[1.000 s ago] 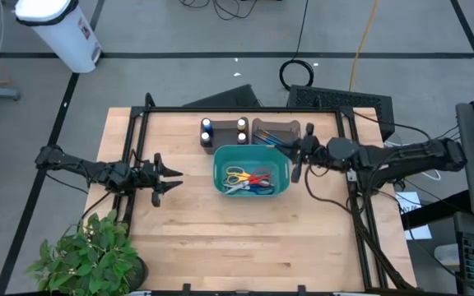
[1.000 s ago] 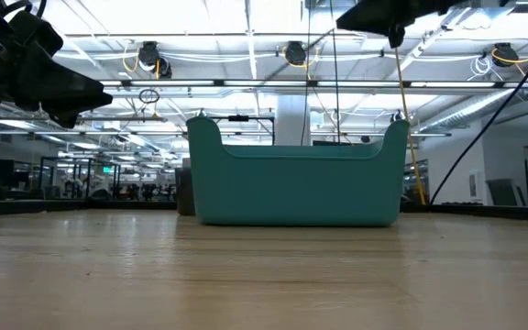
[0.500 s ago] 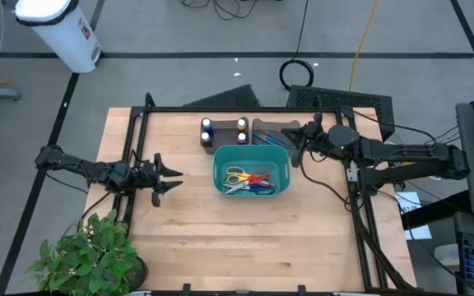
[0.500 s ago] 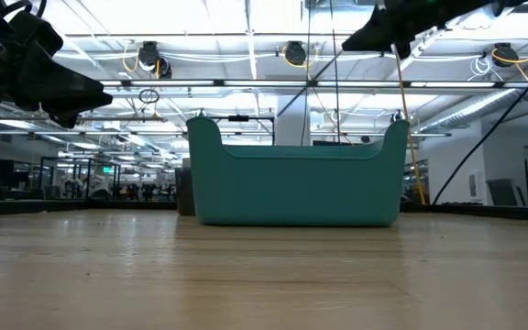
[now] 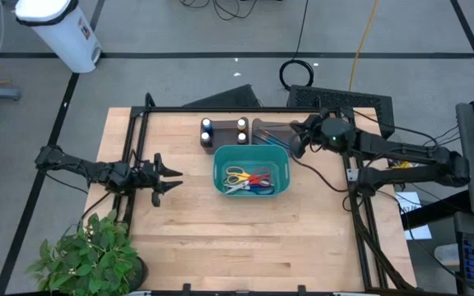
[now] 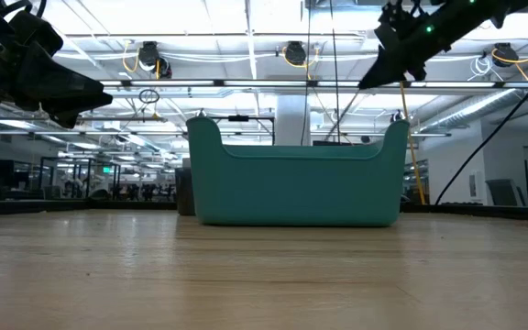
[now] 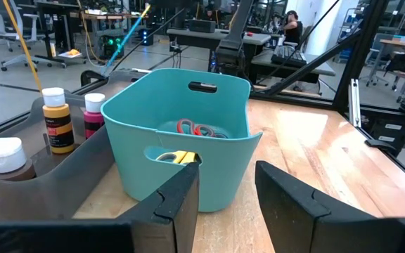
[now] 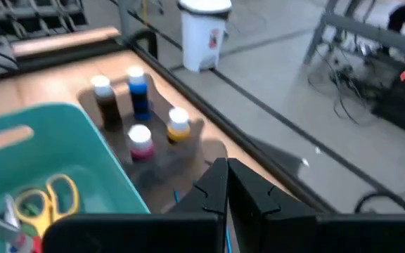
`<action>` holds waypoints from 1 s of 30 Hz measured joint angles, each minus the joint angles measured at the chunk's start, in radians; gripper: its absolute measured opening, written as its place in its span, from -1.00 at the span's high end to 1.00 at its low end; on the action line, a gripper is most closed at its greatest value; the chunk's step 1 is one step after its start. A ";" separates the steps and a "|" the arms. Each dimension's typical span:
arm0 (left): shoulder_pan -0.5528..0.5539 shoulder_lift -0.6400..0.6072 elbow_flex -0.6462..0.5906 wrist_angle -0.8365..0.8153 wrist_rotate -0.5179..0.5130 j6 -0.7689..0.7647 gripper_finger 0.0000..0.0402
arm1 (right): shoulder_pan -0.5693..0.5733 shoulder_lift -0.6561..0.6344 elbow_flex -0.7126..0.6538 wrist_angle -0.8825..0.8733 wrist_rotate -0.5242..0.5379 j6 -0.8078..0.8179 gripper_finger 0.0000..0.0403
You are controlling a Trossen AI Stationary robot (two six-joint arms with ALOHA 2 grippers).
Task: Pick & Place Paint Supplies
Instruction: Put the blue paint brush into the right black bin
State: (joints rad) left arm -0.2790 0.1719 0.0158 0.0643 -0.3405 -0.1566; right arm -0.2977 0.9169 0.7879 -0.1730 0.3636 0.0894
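Observation:
Four small paint bottles stand in a dark holder point(image 5: 224, 131) at the far edge; in the right wrist view they show as brown point(image 8: 105, 99), blue point(image 8: 138, 92), pink point(image 8: 141, 144) and amber point(image 8: 178, 125). Thin blue brushes point(image 5: 271, 138) lie in the holder's right part. My right gripper point(image 5: 295, 141) hovers shut above those brushes, at the far right corner of the teal bin point(image 5: 251, 171), fingers point(image 8: 215, 188) tipped down. My left gripper point(image 5: 174, 175) waits open, left of the bin, facing it point(image 7: 223, 200).
The teal bin point(image 7: 181, 133) holds scissors with yellow and red handles point(image 5: 249, 178). A potted plant point(image 5: 89, 251) stands at the near left corner. Dark frame rails point(image 5: 354, 177) run along the table's sides. Bare wood lies in front of the bin.
My right gripper has moved from beside the bin's right wall toward the far edge, over the brush part of the holder, and has tipped its fingers downward. The left arm has kept still.

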 joint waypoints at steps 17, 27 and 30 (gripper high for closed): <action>0.000 0.000 0.000 0.000 0.000 0.000 0.27 | -0.123 0.008 -0.218 0.206 -0.185 0.049 1.00; 0.000 0.000 0.000 0.000 0.000 0.000 0.27 | -0.169 0.039 -0.318 0.341 -0.186 0.034 1.00; 0.000 0.000 0.000 0.000 0.000 0.000 0.27 | -0.169 0.048 -0.338 0.365 -0.187 0.035 1.00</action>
State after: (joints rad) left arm -0.2790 0.1719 0.0158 0.0643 -0.3405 -0.1566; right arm -0.4663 0.9648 0.4504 0.1917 0.1768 0.1243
